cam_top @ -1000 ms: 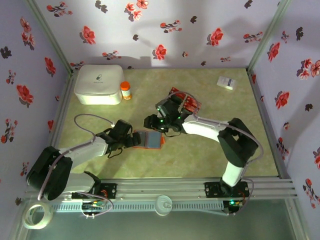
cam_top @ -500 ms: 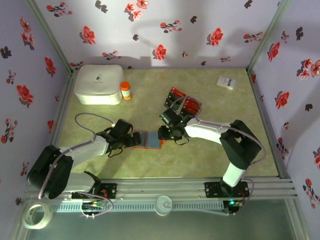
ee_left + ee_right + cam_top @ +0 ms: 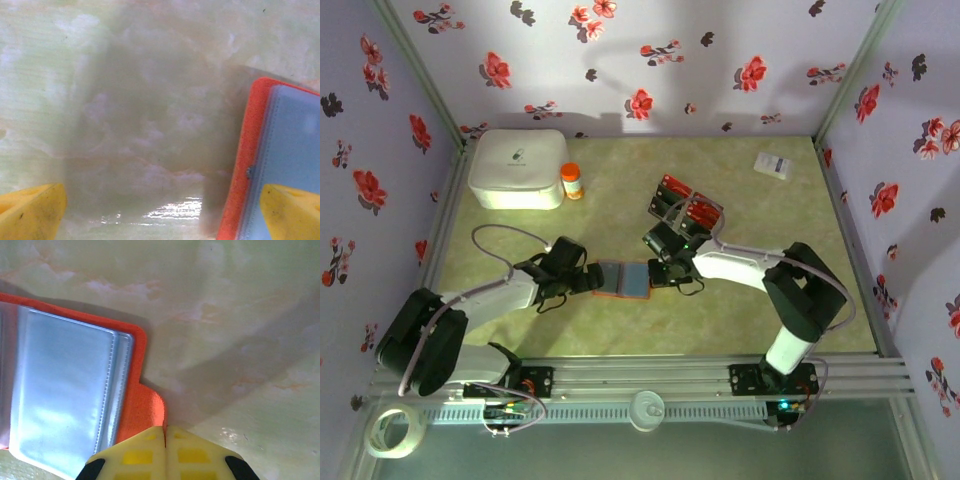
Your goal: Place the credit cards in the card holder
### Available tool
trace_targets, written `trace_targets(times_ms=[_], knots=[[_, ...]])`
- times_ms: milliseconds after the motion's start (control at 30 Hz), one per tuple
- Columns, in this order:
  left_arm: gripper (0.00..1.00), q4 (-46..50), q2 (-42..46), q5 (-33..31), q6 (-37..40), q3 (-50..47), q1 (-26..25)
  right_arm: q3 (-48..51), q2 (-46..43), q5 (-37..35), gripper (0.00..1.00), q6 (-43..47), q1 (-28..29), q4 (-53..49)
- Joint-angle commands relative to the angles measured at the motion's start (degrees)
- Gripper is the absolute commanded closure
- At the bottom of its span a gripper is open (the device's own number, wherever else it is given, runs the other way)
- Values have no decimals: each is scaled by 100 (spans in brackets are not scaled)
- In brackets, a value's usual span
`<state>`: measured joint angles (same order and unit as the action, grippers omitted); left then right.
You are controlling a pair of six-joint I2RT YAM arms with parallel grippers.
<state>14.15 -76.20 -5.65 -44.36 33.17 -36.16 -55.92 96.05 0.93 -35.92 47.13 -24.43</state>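
The holder (image 3: pixel 623 280) is lying open on the table (image 3: pixel 750 310), blue-grey inside facing up, between the two grippers. The left gripper (image 3: pixel 165 210) is standing spread wide, one finger over the holder's edge. The right gripper (image 3: pixel 165 440) is pressing its fingers together at the holder's orange edge. The cards (image 3: pixel 688 207) are lying just behind it.

No writing can be read anywhere. The white box (image 3: pixel 517 168), well beyond the left gripper (image 3: pixel 592 280), bears a small dark emblem (too small to resolve). The white slip (image 3: pixel 772 165), far beyond the right gripper (image 3: pixel 660 272), carries black print, and the red cards (image 3: pixel 688 206) just beyond it carry dark marks, all illegible.
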Motion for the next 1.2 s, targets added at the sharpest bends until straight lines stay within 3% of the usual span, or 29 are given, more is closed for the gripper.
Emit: trace_targets(times_ms=[0,100,300,600,800,967,1167], knots=[[0,74,-78,81,153,137,-42,116,-246,-178,85,175,27,-327],[0,87,-71,85,142,159,-64,20,-403,-82,66,291,-11,-518],[0,138,-9,82,136,239,-74,-598,-878,-240,53,826,-383,-1188],[0,166,39,43,75,240,-84,-1694,-659,-1106,53,2245,-1267,-2041],[0,193,18,45,75,283,-84,-2532,53,-1098,54,3748,-1365,-2707],[0,199,8,45,69,311,-93,-2960,582,-1422,62,4395,-1412,-3047],[0,247,53,53,111,297,-93,-3175,823,-1335,70,4635,-1631,-3089]])
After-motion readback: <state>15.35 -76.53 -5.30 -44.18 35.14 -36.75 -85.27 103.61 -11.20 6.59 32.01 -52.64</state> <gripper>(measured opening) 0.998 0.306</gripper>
